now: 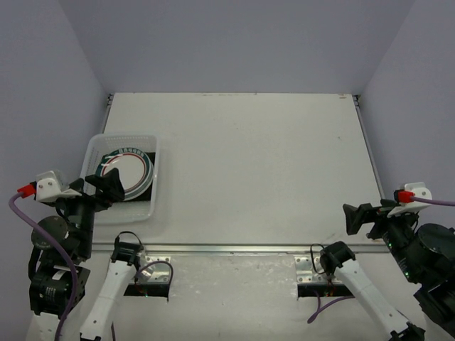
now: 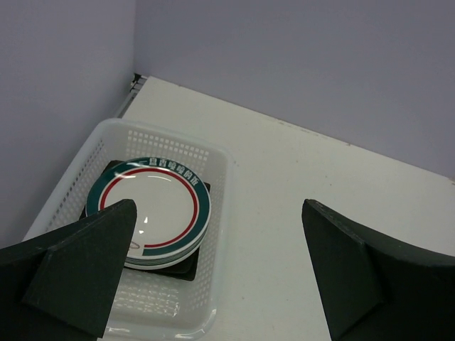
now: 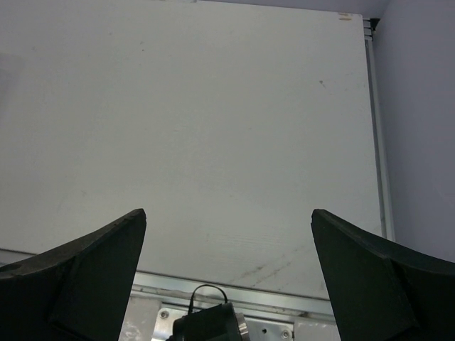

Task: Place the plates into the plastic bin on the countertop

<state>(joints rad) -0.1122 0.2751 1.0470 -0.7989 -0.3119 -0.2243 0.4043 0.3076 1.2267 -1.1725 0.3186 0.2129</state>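
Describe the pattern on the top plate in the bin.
White top plate, teal rim band with white lettering, thin red ring inside; clearest in left wrist view.

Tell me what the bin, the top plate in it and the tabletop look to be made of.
The whitish rectangular bin: moulded plastic, given its perforated grid walls and rounded corners. The round white plate with green band and red ring: glossy glazed ceramic, perhaps melamine; a glint shows. The off-white flat countertop: matte laminate or painted board, faintly scuffed.
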